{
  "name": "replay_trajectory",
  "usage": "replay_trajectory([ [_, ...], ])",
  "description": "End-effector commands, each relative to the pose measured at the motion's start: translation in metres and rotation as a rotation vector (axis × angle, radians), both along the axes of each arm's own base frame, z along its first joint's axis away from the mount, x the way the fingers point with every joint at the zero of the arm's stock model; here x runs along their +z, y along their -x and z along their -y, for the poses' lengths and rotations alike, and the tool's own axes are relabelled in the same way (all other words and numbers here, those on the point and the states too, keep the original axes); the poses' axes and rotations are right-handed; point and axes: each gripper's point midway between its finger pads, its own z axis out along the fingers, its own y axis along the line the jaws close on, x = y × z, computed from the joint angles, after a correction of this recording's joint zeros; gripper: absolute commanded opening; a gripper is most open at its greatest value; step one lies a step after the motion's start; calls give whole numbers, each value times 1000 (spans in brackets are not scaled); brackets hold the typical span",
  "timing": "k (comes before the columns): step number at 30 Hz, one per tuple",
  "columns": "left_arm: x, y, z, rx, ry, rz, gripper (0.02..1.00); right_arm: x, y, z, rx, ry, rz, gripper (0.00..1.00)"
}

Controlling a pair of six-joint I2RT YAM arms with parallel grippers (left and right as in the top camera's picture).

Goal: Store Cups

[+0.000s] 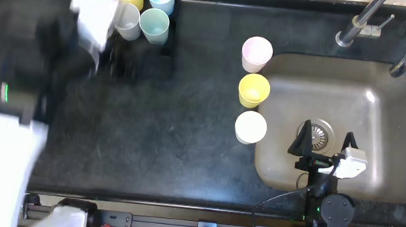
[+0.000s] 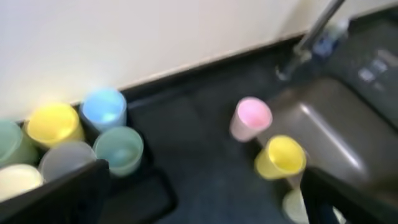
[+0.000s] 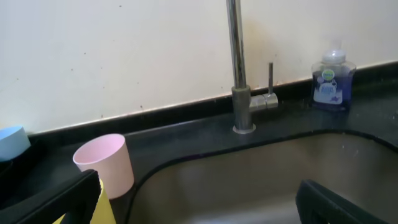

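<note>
Pink cup (image 1: 256, 53), yellow cup (image 1: 254, 89), white cup (image 1: 251, 127): upright, in column beside sink (image 1: 385, 110). Cup cluster (image 1: 154, 25) upright at back-left.

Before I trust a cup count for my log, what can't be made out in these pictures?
Top view: the blurred left end effector covers part of the cup cluster.
Left wrist view: the white cup is cut by the edge.
Right wrist view: the right end effector hides most of the yellow cup by the sink.

Dark worktop (image 1: 184, 149) | cup cluster (image 1: 154, 24) back-left | three cups (image 1: 254, 90) beside sink (image 1: 385, 110)
</note>
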Motion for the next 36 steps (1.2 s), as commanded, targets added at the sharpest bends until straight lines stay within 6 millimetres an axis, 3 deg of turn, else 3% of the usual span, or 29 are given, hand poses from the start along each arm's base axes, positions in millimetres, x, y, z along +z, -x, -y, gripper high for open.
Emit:
replay_trajectory([
  [1, 15, -53, 54, 88, 3, -141, 998, -3, 0, 1, -5, -4, 2, 996],
  [5, -16, -82, 117, 191, -81, -248, 1000, -3, 0, 1, -5, -4, 2, 998],
  [9, -67, -87, 150, 335, -130, -372, 1000, -3, 0, 1, -5, -4, 2, 998],
  [14, -129, -87, 168, 454, -140, -522, 1000, -3, 0, 1, -5, -4, 2, 998],
  [20, -176, -93, 183, 521, -90, -644, 1000, -3, 0, 1, -5, -4, 2, 993],
  [31, -230, -99, 191, 566, -72, -762, 1000, -3, 0, 1, -5, -4, 2, 998],
  [36, -237, -99, 189, 578, -67, -784, 1000, -3, 0, 1, -5, -4, 2, 998],
])
